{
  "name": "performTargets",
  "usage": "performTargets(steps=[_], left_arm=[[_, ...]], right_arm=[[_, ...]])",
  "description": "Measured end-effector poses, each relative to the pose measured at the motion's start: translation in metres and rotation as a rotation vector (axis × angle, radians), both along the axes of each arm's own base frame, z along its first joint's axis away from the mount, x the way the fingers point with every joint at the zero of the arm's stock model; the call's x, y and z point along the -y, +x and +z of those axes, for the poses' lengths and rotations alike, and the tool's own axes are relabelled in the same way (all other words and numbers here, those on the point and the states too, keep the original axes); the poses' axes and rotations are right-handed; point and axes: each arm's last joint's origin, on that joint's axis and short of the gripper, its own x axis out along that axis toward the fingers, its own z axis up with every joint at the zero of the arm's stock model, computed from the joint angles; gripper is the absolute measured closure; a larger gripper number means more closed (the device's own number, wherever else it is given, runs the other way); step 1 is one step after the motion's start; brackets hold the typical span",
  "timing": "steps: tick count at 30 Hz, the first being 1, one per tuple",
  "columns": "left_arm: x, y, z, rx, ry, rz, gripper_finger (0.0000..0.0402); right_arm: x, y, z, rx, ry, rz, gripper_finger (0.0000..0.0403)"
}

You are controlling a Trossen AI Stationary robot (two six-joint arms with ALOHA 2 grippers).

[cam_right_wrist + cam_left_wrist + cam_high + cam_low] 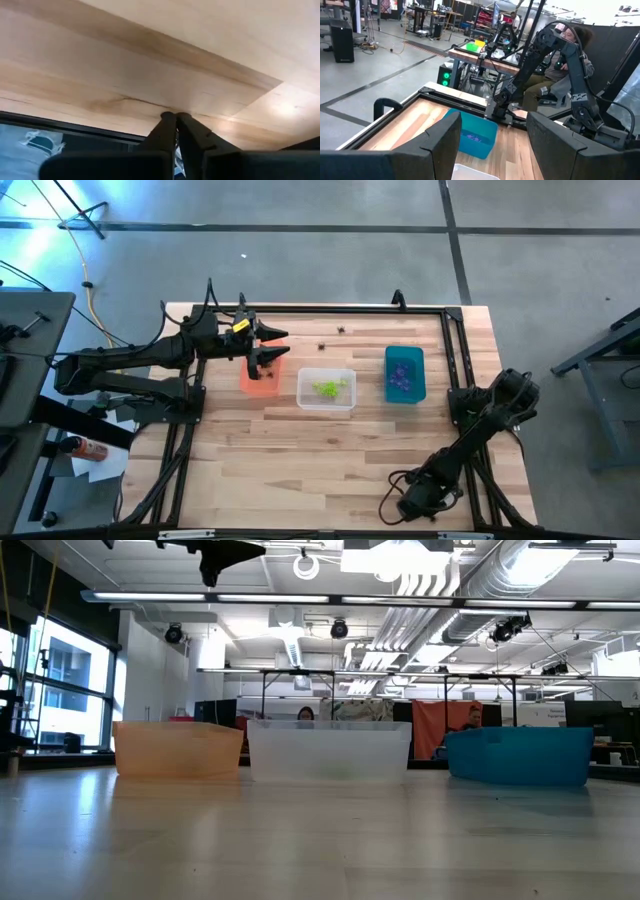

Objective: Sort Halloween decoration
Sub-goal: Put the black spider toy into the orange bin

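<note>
**Left claw poised over orange bin**

The left claw (262, 358) is held spread apart above the orange bin (262, 377), seemingly for a drop. Green trinkets (328, 388) are kept in the clear bin (327, 390), purple ones (402, 376) in the teal bin (405, 374). Two black trinkets (342, 330) are left near the far worktop (330, 450) edge, with bare room around. The right claw (175, 120) is parked together at the near edge.

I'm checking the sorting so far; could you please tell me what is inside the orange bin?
Black trinkets can be made out inside the orange bin. From above, the open left gripper hangs over it and covers much of its inside, and its cloudy wall hides the contents from the side.
</note>
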Motion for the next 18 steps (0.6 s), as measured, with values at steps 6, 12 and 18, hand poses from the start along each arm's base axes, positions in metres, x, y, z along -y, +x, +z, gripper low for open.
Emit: performTargets(steps=[6, 12, 18], left_arm=[[-0.001, 0.000, 0.000, -0.001, -0.001, 0.003, 0.0188], [-0.001, 0.000, 0.000, -0.001, 0.000, 0.009, 0.0188], [-0.001, 0.000, 0.001, 0.009, 0.028, 0.009, 0.0188]], right_arm=[[0.001, -0.001, 0.004, 0.048, 0.002, 0.048, 0.0398], [0.016, 0.000, 0.020, 0.167, -0.085, 0.071, 0.0402], [0.040, 0.006, 0.059, 0.476, -0.240, 0.056, 0.0402]])
